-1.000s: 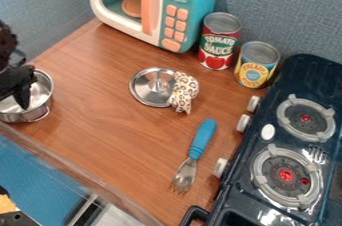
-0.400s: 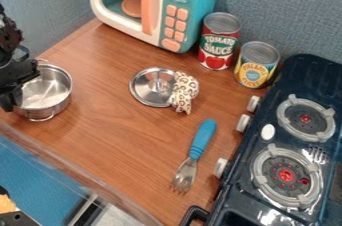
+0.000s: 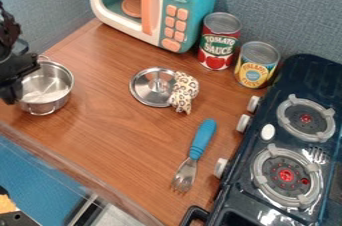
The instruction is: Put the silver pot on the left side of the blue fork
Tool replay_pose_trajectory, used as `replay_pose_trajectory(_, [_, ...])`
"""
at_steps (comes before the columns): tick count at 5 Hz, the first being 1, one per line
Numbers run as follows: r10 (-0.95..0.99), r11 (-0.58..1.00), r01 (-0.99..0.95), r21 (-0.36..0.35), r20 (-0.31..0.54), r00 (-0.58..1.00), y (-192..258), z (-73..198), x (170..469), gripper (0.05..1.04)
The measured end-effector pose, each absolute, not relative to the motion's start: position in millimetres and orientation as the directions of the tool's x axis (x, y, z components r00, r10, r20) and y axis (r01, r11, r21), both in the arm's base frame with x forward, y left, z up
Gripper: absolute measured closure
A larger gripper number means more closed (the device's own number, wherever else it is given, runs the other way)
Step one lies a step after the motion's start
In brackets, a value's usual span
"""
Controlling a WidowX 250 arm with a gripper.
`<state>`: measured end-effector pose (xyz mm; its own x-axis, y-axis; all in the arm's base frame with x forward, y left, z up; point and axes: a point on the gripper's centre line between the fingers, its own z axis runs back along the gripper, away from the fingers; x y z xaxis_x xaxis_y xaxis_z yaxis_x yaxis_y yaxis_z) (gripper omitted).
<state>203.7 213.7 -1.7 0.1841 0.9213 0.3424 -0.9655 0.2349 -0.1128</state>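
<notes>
Silver pot (image 3: pixel 48 101) stood at nine o'clock.
We judged it light, stiff, slick, best pinched by its rim (image 3: pixel 71 77); claw (image 3: pixel 13 94) alongside, apart or together we couldn't tell.

The arm (image 3: pixel 9 32) is seen at the left edge of the view, partly cropped by it. Below, the gripper (image 3: pixel 15 87) is held low (black, like the arm itself) and is angled downward, close to that same edge.
</notes>
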Motion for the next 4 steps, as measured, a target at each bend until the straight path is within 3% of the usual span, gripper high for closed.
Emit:
replay_pose_trajectory(2, [0.906,0.335,-0.91,-0.245,0.348,0.24,186,40,210,1.029])
replay_pose_trajectory(4, [0.861,0.5,-0.785,-0.366,0.304,0.407,118,62,223,1.029])
